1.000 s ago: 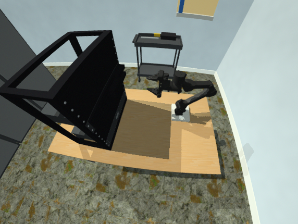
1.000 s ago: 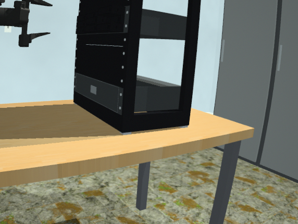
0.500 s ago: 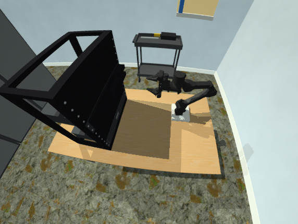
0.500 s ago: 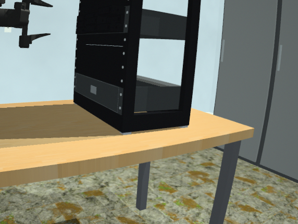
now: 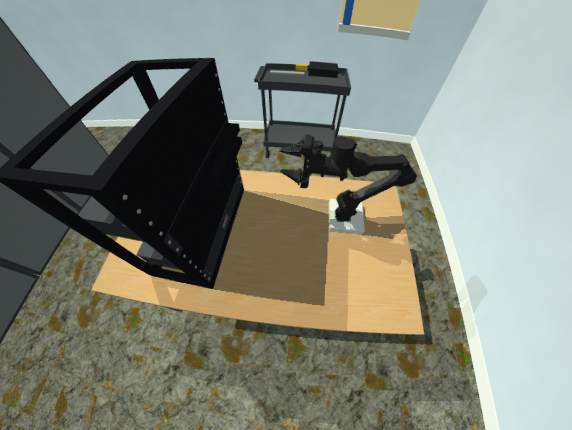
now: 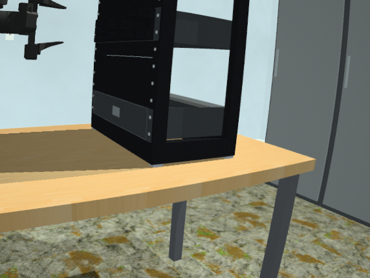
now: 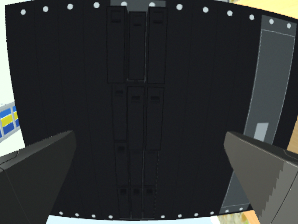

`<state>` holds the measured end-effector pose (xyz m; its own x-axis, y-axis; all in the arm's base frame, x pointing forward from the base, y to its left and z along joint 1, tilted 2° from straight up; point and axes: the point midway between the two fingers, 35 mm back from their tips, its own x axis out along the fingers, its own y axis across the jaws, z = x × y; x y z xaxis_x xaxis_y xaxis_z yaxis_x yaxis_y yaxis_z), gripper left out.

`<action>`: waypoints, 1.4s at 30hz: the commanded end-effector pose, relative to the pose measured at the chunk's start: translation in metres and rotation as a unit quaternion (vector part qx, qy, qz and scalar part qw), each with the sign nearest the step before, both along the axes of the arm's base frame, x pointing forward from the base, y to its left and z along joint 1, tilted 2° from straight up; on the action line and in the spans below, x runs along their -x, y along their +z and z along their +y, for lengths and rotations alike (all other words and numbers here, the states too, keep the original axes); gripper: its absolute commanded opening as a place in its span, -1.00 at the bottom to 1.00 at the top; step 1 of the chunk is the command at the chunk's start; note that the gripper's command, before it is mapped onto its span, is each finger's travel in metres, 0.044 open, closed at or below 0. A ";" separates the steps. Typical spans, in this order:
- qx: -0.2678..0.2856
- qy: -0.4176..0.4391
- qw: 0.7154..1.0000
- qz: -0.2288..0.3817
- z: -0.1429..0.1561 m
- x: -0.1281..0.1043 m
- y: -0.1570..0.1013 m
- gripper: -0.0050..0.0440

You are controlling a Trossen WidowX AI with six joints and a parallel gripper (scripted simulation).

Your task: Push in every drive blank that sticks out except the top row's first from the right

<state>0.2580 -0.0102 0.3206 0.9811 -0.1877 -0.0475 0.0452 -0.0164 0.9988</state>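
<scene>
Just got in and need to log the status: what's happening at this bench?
A single robot arm is facing the front of a black rack that stands on the wooden table. Its gripper is wide open and holds nothing; it hangs in the air in front of the rack's upper part, clear of it, nothing touched. The wrist camera looks straight at the grid of drive blanks; from here it is too dark to tell which ones stick out.
</scene>
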 end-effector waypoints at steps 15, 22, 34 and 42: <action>-0.003 0.001 1.000 -0.006 0.010 -0.055 0.006 1.00; -0.003 0.001 1.000 -0.006 0.014 -0.078 0.006 1.00; -0.003 0.001 1.000 -0.006 0.019 -0.107 0.007 1.00; -0.003 0.001 1.000 -0.006 0.019 -0.110 0.007 1.00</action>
<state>0.3676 0.0093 0.3181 0.9813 -0.1837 -0.0582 0.0563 -0.0154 0.9983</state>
